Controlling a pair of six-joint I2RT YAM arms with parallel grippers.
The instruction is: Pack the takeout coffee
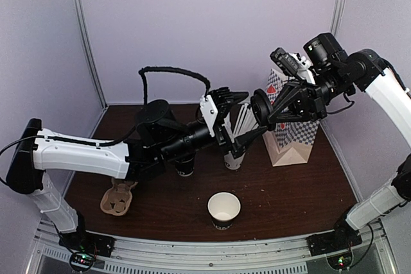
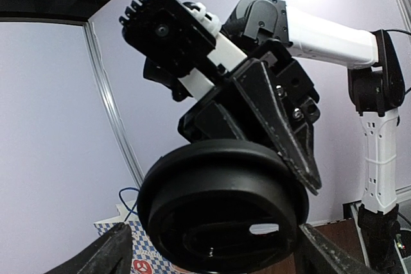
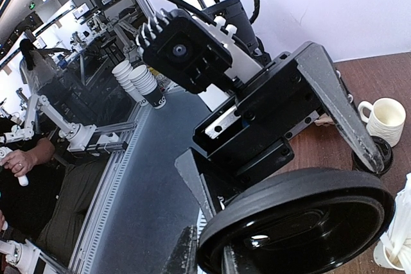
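- Takeout coffee is not yet packed: an open cup is stood on the table near its front edge, white inside and uncovered. A second cup is half hidden under the left arm, and whether it is covered cannot be told.
- A black lid is held in the air above the middle of the table, well above both cups, by the right gripper. The jaws are closed on the lid's rim; one finger is seen laid across the rim in the left wrist view, while the other is hidden behind the lid.
- The left gripper is pointed at the lid with its jaws spread wide and nothing in them. Its fingertips are seen at either side of the lid, not touching it.
- The two grippers are judged to be set nose to nose so that the lid can be passed across, probably because the rim hold suits carrying better than pressing down onto a cup.
- A cardboard cup carrier is laid at the left front, and a checked paper bag is stood at the right back; both are judged to be kept for the later packing.
- A white cup of stirrers is stood just below the grippers and could be knocked when the lid is brought down.
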